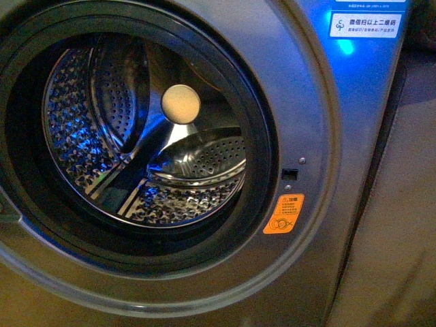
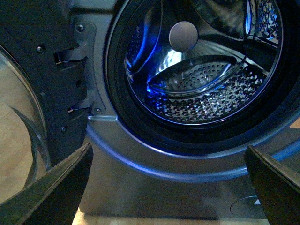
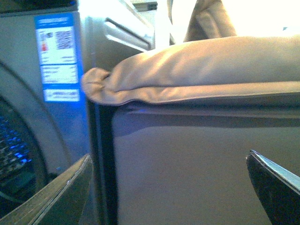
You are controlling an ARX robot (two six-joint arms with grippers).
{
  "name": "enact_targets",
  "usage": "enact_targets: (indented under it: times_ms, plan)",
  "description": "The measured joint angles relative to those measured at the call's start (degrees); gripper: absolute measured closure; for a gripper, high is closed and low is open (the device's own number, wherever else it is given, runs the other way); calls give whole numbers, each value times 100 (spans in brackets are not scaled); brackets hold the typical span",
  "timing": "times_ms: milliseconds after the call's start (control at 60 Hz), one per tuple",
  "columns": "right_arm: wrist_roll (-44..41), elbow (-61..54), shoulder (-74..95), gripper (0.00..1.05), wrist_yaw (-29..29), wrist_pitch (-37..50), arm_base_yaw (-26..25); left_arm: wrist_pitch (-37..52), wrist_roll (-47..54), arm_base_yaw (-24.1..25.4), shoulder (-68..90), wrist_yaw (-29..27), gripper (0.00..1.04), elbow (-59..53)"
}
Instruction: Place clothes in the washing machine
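The grey washing machine (image 1: 320, 102) fills the front view, its black-rimmed porthole (image 1: 262, 146) open onto the perforated steel drum (image 1: 75, 157), lit blue. No garment shows in the drum; tan clothing lies on top of the furniture beside the machine. My left gripper (image 2: 168, 161) is open and empty, in front of the machine's lower front below the porthole (image 2: 117, 122). My right gripper (image 3: 168, 164) is open and empty, facing a grey flat-fronted piece of furniture (image 3: 197, 154) beside the machine (image 3: 28, 117). Neither arm shows in the front view.
The open door with its hinge (image 2: 70, 70) stands at one side in the left wrist view, wooden floor (image 2: 16, 126) behind its glass. An orange warning sticker (image 1: 283, 214) sits right of the porthole. A tan garment (image 3: 201, 70) lies on top of the furniture.
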Motion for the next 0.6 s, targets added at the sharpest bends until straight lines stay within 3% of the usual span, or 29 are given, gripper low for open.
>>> enact_targets:
  times_ms: [83,217,417,533,600]
  plan:
    - [-55,754,868,7,81,-455,-422,0,0,0,0,0,7,0]
    - [-868,2076,1878,7,275,-2546,-951,0,0,0,0,0,7,0]
    - [-2959,3794,3307,7,417,-5917,-1436,0,0,0,0,2,7,0]
    - [-4238,4767,4428,7,940,-7683,-1617,0,0,0,0,0,7,0]
    - [-4763,5143,4988,7,1266,-8212,-1663,0,0,0,0,0,7,0]
